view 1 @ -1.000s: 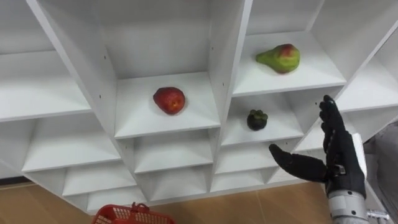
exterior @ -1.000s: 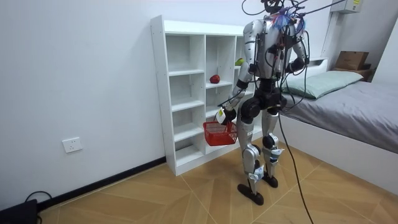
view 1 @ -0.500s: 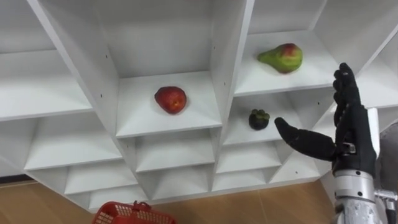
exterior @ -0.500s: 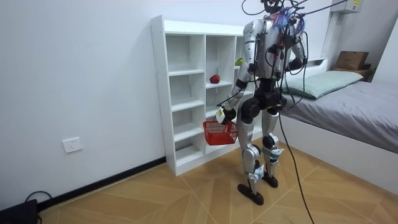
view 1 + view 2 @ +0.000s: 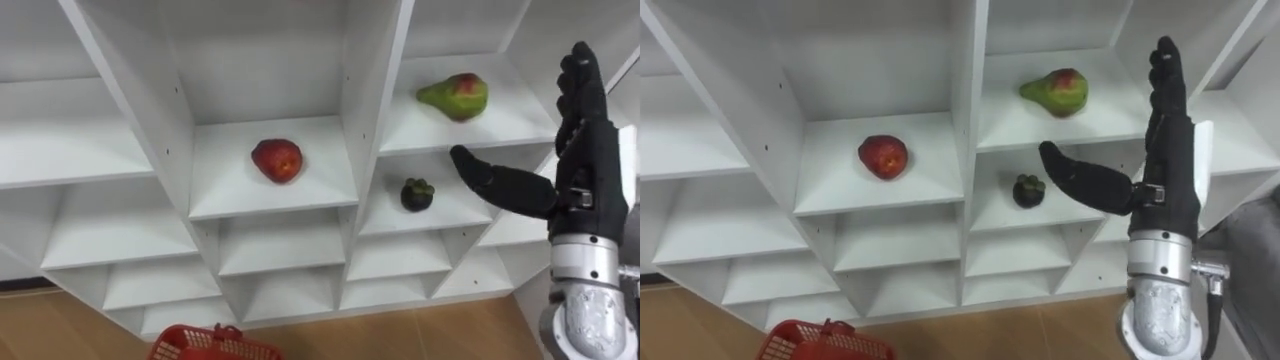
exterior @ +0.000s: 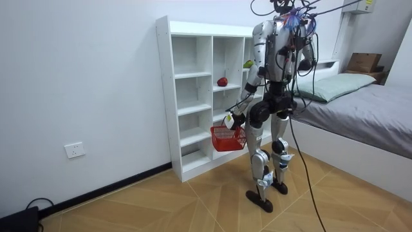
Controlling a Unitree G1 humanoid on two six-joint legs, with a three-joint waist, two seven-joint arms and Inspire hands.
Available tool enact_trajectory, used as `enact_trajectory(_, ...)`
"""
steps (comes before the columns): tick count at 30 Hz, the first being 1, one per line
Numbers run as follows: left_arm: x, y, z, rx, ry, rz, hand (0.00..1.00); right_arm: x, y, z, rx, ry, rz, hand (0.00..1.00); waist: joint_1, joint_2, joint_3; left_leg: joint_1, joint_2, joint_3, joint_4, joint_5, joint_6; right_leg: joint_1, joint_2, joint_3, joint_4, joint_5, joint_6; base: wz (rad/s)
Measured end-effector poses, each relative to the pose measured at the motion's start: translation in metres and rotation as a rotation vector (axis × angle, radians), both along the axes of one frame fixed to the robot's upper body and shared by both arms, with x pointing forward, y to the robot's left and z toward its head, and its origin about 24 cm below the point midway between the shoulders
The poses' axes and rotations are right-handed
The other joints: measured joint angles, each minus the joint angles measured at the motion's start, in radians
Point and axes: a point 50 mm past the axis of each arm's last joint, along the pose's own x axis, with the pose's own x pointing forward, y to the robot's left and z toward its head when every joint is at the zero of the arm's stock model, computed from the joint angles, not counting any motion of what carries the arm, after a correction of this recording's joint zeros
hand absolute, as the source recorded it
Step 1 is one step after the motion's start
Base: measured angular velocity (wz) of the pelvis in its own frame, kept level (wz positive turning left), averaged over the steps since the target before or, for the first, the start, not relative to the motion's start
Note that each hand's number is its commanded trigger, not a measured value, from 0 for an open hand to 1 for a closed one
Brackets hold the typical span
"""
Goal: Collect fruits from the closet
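I stand facing a white closet (image 5: 360, 110) of open cubbies. A red apple (image 5: 276, 159) lies on a middle shelf. A green-and-red pear (image 5: 455, 96) rests on the shelf to its right, one level higher, and a dark mangosteen (image 5: 416, 193) sits in the cubby just below the pear. My right hand (image 5: 580, 170) is raised in front of the right column, open, fingers straight up and thumb stretched toward the mangosteen, holding nothing. My left hand (image 6: 230, 120) hangs low, shut on the handle of a red basket (image 6: 226, 137), whose rim (image 5: 210, 345) shows at the bottom.
The other cubbies hold nothing. A bed (image 6: 360, 106) with a green pillow stands at the room view's right, close on my right. Wooden floor (image 6: 161, 206) lies open around my feet. A wall socket (image 6: 75, 150) sits low on the wall.
My right hand has risen from below the mangosteen's shelf to the pear's level, staying open. The basket and fruits have not moved.
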Motion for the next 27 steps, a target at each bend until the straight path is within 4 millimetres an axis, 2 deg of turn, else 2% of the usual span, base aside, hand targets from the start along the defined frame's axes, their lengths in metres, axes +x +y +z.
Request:
enact_trajectory(4,0.000,0.000,0.000,0.005,0.002,0.002,1.00,0.001,-0.003,0.001,-0.017,0.005,0.005,0.00,0.000,-0.010,0.0017,0.000,0.000,-0.014,0.003,0.000,0.000,0.013,-0.002,-0.017,-0.015,0.004,-0.001,0.09)
enact_trajectory(12,0.000,0.003,0.000,0.016,0.009,0.006,1.00,0.002,-0.019,-0.001,-0.049,0.024,-0.044,0.00,0.012,-0.016,0.0063,-0.001,0.001,-0.021,0.004,0.001,-0.002,0.014,-0.002,-0.026,-0.015,0.005,-0.002,0.01)
enact_trajectory(16,-0.004,0.005,0.002,0.020,0.007,0.014,1.00,0.011,-0.024,0.006,-0.050,-0.006,-0.062,0.00,0.016,-0.025,0.0092,-0.003,0.001,-0.025,0.006,0.002,-0.003,0.014,-0.003,-0.034,-0.015,0.005,-0.002,0.02)
enact_trajectory(19,-0.004,0.008,0.003,0.026,0.002,0.021,1.00,0.015,-0.028,0.014,-0.040,-0.037,-0.072,0.00,0.014,-0.038,0.0046,-0.010,0.000,-0.045,0.010,0.003,-0.004,0.022,-0.005,-0.053,-0.030,0.008,-0.004,0.15)
enact_trajectory(22,-0.006,0.010,0.003,0.031,0.004,0.031,1.00,0.020,-0.033,0.013,-0.023,-0.032,-0.078,0.00,0.019,-0.047,0.0021,-0.009,0.001,-0.055,0.010,0.003,-0.004,0.031,-0.006,-0.072,-0.032,0.008,-0.004,0.17)
enact_trajectory(27,-0.003,0.012,0.005,0.035,-0.004,0.033,1.00,0.022,-0.032,0.010,-0.032,0.008,-0.038,0.00,0.025,-0.045,0.0032,-0.019,0.000,-0.074,0.013,0.003,-0.004,0.031,-0.010,-0.098,-0.032,0.008,-0.004,0.10)
